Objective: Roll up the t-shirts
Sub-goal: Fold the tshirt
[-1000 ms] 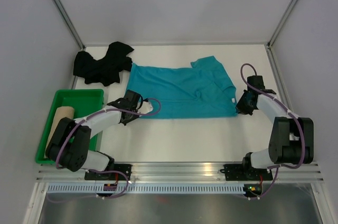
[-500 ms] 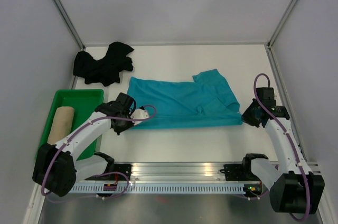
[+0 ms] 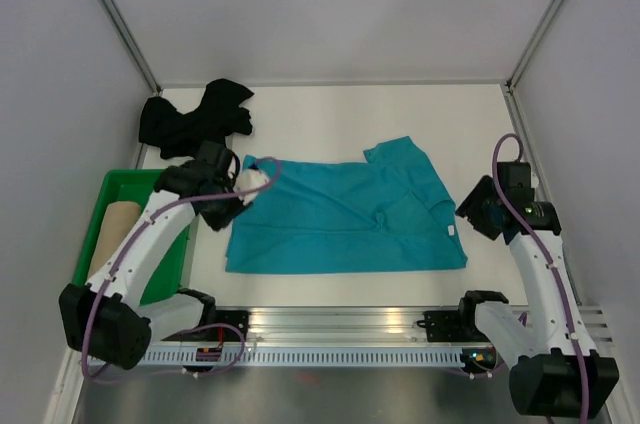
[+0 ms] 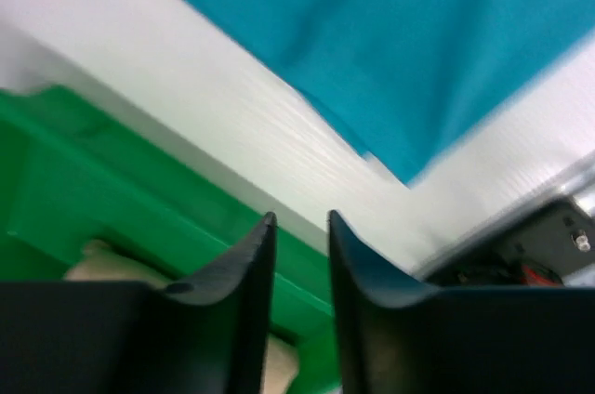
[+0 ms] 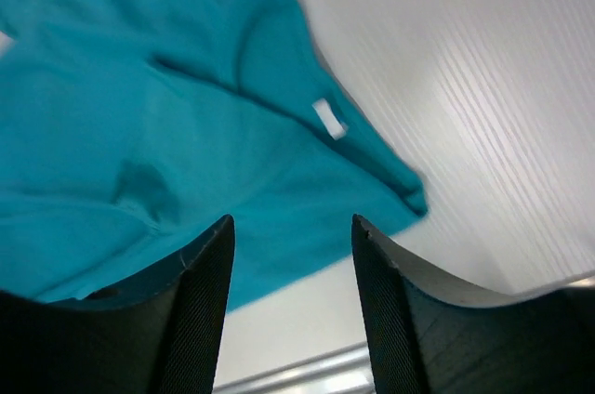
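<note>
A bright teal t-shirt [image 3: 340, 219] lies spread flat mid-table, its white label [image 5: 327, 118] near the right edge. A black t-shirt [image 3: 195, 122] sits crumpled at the back left. The beige t-shirt [image 3: 112, 234] lies rolled inside the green tray. My left gripper [image 3: 220, 212] hovers over the teal shirt's left edge beside the tray; in the left wrist view the left gripper [image 4: 299, 217] is slightly open and holds nothing. My right gripper [image 3: 478, 209] is just off the shirt's right edge, and the right gripper [image 5: 293, 219] is open wide and empty.
The green tray [image 3: 150, 180] stands along the left side, and the tray's wall [image 4: 139, 199] shows under the left fingers. Enclosure walls and frame posts ring the table. The metal rail [image 3: 340, 324] with both arm bases runs along the near edge.
Both grippers have opened and let go of the teal shirt after dragging it toward the near edge. The left arm swung back toward the tray; the right arm drew back to the right.
</note>
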Available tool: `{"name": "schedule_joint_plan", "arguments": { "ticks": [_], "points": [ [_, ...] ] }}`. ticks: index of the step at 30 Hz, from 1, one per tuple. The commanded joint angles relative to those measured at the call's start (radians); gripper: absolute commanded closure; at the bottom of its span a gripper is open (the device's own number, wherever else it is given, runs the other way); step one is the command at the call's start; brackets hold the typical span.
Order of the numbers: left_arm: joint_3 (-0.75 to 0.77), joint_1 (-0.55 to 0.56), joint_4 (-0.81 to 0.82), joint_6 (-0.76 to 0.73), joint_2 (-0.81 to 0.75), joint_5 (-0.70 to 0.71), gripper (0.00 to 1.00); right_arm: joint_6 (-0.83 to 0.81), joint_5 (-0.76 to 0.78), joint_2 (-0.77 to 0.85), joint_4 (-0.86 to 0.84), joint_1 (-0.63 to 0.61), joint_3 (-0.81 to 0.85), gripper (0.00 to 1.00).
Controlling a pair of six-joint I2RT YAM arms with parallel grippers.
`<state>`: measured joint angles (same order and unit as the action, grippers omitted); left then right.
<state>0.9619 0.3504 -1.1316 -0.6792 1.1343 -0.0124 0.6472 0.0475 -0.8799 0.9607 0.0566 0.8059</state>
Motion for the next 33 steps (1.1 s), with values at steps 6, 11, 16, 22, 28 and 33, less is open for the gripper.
{"name": "schedule_joint_plan", "arguments": {
  "ticks": [6,11,16,22,28,33],
  "points": [
    [0.340,-0.154,0.321,0.355,0.317,-0.101,0.74,-0.090,-0.057,-0.397,-0.398,-0.014,0.341,0.64],
    [0.423,-0.185,0.424,0.457,0.508,-0.118,0.37,-0.158,-0.067,-0.709,-0.459,-0.046,0.541,0.62],
    [0.521,-0.220,0.438,0.480,0.656,-0.109,0.35,-0.244,-0.038,-1.056,-0.421,-0.106,0.792,0.46],
    [0.575,-0.238,0.454,0.497,0.811,-0.103,0.37,-0.299,-0.072,-1.304,-0.398,-0.130,0.963,0.45],
    [0.615,-0.255,0.461,0.515,0.901,-0.167,0.41,-0.323,-0.118,-1.384,-0.415,-0.147,0.964,0.46],
    [0.656,-0.257,0.481,0.512,0.959,-0.149,0.41,-0.320,-0.104,-1.410,-0.432,-0.158,0.944,0.48]
  ]
}}
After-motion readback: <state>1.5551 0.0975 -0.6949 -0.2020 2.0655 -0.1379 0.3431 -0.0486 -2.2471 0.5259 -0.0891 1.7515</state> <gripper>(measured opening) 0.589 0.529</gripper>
